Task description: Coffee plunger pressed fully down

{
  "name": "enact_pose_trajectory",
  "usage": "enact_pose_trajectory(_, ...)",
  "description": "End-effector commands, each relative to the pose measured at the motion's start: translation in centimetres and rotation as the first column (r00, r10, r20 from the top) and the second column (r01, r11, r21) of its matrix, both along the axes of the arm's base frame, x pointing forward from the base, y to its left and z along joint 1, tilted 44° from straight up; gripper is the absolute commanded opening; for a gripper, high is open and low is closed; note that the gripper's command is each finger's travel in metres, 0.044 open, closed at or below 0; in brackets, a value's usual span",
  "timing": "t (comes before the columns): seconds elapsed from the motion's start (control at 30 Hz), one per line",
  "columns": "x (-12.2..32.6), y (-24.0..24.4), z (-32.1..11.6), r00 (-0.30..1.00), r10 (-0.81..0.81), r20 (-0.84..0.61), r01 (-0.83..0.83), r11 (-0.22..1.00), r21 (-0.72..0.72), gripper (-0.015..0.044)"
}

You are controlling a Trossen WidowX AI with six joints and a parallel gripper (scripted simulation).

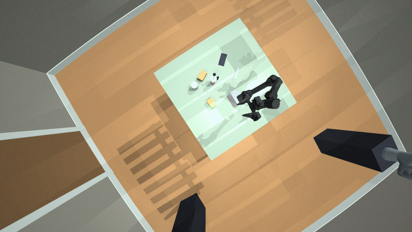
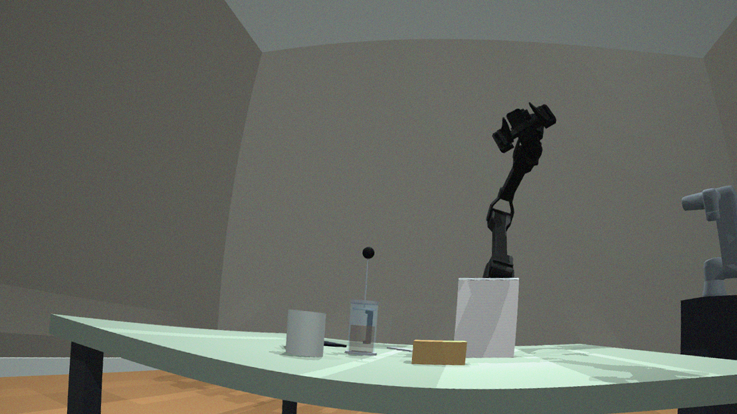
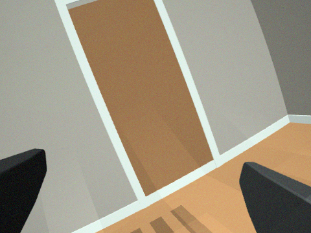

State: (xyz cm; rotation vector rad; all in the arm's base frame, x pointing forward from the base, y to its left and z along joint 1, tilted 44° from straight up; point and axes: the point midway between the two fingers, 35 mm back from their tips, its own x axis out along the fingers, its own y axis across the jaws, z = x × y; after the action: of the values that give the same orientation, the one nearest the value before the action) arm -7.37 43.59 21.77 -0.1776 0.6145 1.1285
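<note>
The coffee press (image 1: 213, 81) (image 2: 362, 332) stands upright on the pale green table (image 1: 173, 83) (image 2: 214, 356). It is a clear cylinder with brown contents in its lower part and a dark handle. Its black plunger knob (image 1: 214, 74) (image 2: 368, 252) stands high above the lid on a thin, fully visible rod. My gripper (image 1: 240, 110) (image 2: 517, 112) (image 3: 145, 167) is open and empty, with its fingers wide apart. It is high above the table, well away from the press and to its right in the exterior view. The wrist view shows no press.
A white cylinder (image 1: 194, 85) (image 2: 305, 333) and an orange block (image 1: 202, 75) stand near the press. A yellow block (image 1: 211, 102) (image 2: 439, 352), a dark slab (image 1: 222, 59) and a white strip (image 1: 236, 73) are farther off. A white box (image 1: 233, 97) (image 2: 485, 317) stands by the arm.
</note>
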Motion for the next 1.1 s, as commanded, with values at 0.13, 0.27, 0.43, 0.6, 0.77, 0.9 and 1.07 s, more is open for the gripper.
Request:
enact_pose_trajectory(0.13, 3.6, 0.0, -1.2, 0.996, -0.058, 0.065, 0.06, 0.998, -0.031, 0.044)
enact_pose_trajectory(0.27, 10.0, -0.8, -3.2, 0.971, -0.159, 0.178, 0.177, 0.98, -0.093, 0.044)
enact_pose_trajectory(0.43, 18.0, -3.4, -5.9, 0.913, -0.256, 0.318, 0.325, 0.927, -0.188, 0.044)
enact_pose_trajectory(0.6, 25.3, -7.9, -8.4, 0.835, -0.331, 0.44, 0.478, 0.832, -0.282, 0.044)
enact_pose_trajectory(0.77, 31.2, -13.8, -10.7, 0.757, -0.366, 0.541, 0.608, 0.697, -0.379, 0.044)
enact_pose_trajectory(0.9, 34.5, -19.3, -12.6, 0.708, -0.368, 0.602, 0.685, 0.565, -0.46, 0.044)
enact_pose_trajectory(1.07, 35.3, -21.6, -13.7, 0.699, -0.363, 0.617, 0.702, 0.516, -0.491, 0.044)
